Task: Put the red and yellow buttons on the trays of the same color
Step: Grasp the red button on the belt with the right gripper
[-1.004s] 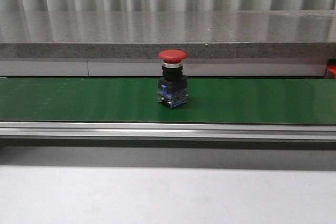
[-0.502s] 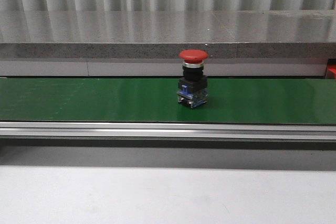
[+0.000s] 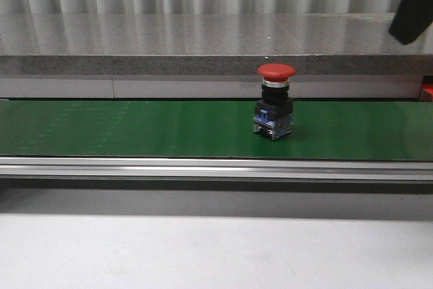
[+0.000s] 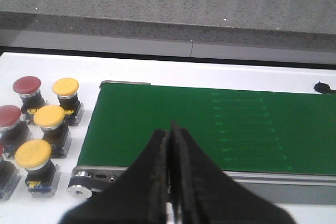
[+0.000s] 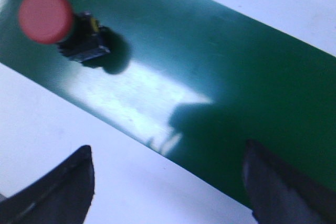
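Red push-button [image 3: 275, 99] stands upright on the green conveyor belt [image 3: 135, 130], toward its right portion, free of any contact. Right gripper [image 5: 168, 182] hovers above the belt with fingers spread wide apart, holding nothing. Left gripper [image 4: 169, 182] has fingers pressed together, empty, over the belt's end; spare red and yellow buttons [image 4: 50, 118] stand just beside that end.

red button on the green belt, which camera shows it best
Front view: the red button stands upright on the belt, sharp and seen whole from the side. The right wrist view shows it blurred from above. The left wrist view misses it.
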Tool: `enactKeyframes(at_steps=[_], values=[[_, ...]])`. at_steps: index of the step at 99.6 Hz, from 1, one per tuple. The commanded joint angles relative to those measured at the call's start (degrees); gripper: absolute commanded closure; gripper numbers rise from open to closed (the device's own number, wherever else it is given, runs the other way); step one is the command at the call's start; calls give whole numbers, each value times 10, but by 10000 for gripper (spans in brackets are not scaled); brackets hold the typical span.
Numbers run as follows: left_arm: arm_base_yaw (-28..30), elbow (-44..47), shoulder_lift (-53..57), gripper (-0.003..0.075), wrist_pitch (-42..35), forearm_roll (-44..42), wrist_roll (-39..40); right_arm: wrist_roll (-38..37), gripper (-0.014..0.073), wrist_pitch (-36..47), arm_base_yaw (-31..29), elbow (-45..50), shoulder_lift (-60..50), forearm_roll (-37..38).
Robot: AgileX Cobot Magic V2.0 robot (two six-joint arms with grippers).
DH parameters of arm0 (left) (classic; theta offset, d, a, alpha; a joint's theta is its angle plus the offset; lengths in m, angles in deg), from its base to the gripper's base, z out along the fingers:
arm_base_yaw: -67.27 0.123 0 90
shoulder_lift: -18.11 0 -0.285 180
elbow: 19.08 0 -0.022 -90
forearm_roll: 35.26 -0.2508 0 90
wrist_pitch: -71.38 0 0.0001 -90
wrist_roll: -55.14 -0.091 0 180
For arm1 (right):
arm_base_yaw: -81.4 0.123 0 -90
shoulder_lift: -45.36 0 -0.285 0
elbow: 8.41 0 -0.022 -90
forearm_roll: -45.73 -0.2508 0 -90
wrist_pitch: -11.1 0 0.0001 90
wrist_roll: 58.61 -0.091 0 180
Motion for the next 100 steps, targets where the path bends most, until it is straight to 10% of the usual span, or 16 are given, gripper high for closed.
enactKeyframes(at_steps=[1, 50, 76, 100], values=[[-4, -16, -3, 739, -42, 6, 0, 10, 15, 39, 33, -17, 2, -11], [-4, -16, -3, 739, -42, 6, 0, 10, 24, 134, 108, -77, 129, -4], [-4, -16, -3, 739, -42, 6, 0, 10, 453, 75, 101, -90, 153, 2], [-4, -16, -3, 739, -42, 6, 0, 10, 473, 26, 14, -165, 138, 2]])
